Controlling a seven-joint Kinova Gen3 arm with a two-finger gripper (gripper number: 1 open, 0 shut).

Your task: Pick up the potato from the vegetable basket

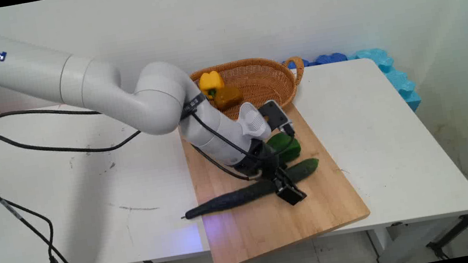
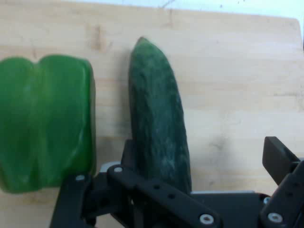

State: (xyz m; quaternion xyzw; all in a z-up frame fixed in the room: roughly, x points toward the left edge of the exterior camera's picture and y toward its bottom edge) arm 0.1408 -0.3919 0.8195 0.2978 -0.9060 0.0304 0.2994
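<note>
Cucumber (image 1: 302,169), green pepper (image 1: 284,144), board (image 1: 275,218), basket (image 1: 263,78).

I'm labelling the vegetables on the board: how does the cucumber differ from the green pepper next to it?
The cucumber is long and slim with a tapered tip; the green pepper is short, blocky and lobed. The cucumber is dark, dull green, the green pepper bright green. The gripper straddles the cucumber, one of the fingers apart at its side; the green pepper lies outside. Both lie on the wooden board.

tool (image 1: 286,184) over cucumber (image 1: 302,169)
</note>
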